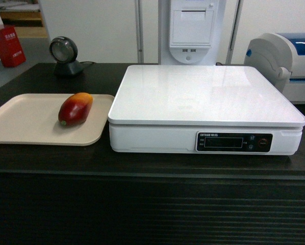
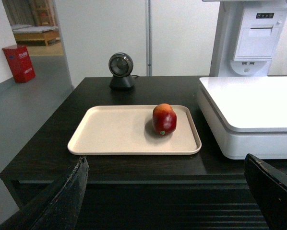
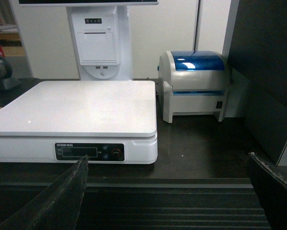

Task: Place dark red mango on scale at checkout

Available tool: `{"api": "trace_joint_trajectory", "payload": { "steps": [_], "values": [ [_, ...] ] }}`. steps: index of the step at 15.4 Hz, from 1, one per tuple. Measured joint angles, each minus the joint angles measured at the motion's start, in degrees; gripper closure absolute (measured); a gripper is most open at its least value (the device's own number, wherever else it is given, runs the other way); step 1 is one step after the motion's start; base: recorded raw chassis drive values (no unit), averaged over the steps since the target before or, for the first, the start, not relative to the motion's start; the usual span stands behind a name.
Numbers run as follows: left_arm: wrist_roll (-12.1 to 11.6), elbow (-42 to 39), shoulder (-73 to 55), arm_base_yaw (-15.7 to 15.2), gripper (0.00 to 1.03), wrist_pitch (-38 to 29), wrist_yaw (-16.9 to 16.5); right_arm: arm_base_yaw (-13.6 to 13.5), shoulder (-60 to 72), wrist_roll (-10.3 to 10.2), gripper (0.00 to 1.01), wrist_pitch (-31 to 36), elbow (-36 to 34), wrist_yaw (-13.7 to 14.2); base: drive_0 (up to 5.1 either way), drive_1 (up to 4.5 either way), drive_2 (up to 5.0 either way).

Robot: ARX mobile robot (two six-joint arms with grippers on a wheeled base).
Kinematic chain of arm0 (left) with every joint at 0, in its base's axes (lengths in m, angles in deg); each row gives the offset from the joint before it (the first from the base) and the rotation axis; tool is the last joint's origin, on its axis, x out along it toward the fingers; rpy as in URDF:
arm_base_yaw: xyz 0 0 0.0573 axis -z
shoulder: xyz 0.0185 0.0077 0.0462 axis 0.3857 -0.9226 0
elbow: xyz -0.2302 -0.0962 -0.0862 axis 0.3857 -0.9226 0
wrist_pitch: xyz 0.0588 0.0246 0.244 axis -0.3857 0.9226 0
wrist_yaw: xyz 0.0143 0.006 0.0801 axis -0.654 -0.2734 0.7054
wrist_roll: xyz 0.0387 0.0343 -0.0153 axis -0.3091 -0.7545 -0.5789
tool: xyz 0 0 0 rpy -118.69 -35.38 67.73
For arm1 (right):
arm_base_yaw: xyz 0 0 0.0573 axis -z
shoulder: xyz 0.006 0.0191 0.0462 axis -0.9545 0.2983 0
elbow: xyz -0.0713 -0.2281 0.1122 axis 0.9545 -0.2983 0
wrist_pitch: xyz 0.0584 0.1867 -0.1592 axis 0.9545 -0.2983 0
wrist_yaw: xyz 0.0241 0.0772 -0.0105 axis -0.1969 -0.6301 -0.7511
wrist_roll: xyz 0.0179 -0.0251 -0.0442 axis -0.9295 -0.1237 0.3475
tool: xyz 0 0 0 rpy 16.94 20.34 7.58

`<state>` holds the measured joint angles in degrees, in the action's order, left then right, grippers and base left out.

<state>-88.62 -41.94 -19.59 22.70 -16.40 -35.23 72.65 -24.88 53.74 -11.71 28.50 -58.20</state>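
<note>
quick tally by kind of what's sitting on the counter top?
Fruit: 1, the mango
Trays: 1, the beige tray
Scales: 1, the white scale
Scanners: 1, the round black scanner
Printers: 1, the blue-lidded label printer
Total: 5

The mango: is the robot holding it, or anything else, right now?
No, nothing is held. The mango lies free on the tray. Both tools, left tool and right tool, are open, back from the counter.
</note>
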Motion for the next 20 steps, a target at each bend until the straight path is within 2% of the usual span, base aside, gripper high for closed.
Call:
{"api": "trace_joint_trajectory", "payload": {
  "steps": [15,16,17,18,19,20],
  "values": [
    [0.0,0.0,0.0,0.0,0.05,0.3,0.3,0.0,0.0,0.0,0.03,-0.1,0.0,0.0,0.0,0.00,0.0],
    [1.9,1.6,-2.2,3.6,0.05,5.3,8.3,0.0,0.0,0.0,0.03,-0.1,0.0,0.0,0.0,0.00,0.0],
    [3.6,3.6,-7.8,8.6,0.05,5.6,17.6,0.0,0.0,0.0,0.03,-0.1,0.0,0.0,0.0,0.00,0.0],
    [4.3,5.5,-11.7,9.1,0.05,2.4,22.1,0.0,0.0,0.0,0.03,0.0,0.0,0.0,0.0,0.00,0.0],
    [4.3,6.9,-14.4,6.7,0.05,-1.6,22.1,0.0,0.0,0.0,0.03,-0.1,0.0,0.0,0.0,0.00,0.0],
    [4.2,8.6,-18.4,3.9,0.05,-6.5,19.0,0.0,0.0,0.0,0.03,-0.1,0.0,-0.1,0.0,0.00,0.0]
  ]
}}
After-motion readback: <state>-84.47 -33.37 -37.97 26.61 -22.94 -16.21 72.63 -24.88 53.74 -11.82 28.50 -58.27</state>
